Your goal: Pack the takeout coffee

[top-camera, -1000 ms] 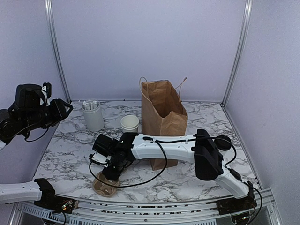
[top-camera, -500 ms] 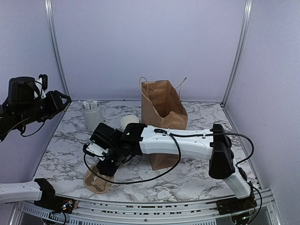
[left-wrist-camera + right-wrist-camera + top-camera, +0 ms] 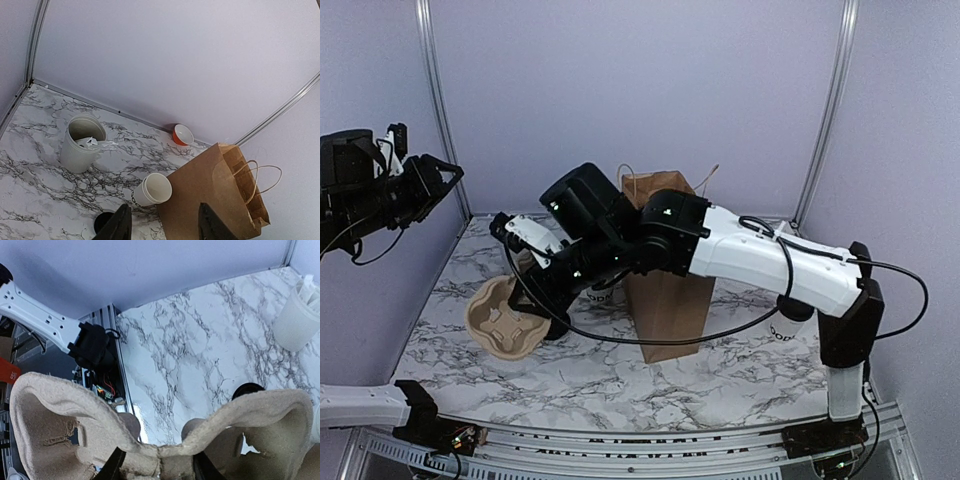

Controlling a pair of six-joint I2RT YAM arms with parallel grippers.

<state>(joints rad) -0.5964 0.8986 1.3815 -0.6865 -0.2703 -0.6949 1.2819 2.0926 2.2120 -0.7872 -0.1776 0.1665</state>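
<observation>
The takeout coffee cup [image 3: 152, 190] is small and white with dark lettering low on its side. It stands open beside the brown paper bag [image 3: 215, 195], and its black lid [image 3: 103, 222] lies on the marble in front of it. From above, my right arm hides most of the cup [image 3: 602, 293]. My right gripper [image 3: 555, 315] is shut on the rim of a brown pulp cup carrier [image 3: 500, 320], held tilted above the table's left side. In the right wrist view the carrier [image 3: 60, 410] fills the bottom, with the gripper [image 3: 159, 467] clamped on its middle. My left gripper [image 3: 440, 180] hangs open and high at far left.
A white cylindrical holder [image 3: 80, 145] with packets stands at the back left. A small orange bowl [image 3: 182, 134] sits by the back wall. The bag [image 3: 665, 300] stands upright and open at the table's centre. Another white cup with lettering [image 3: 785, 325] shows behind my right elbow.
My right arm has lifted the cup carrier off the table near the front edge and swung it up and to the left. The left arm has risen higher.
</observation>
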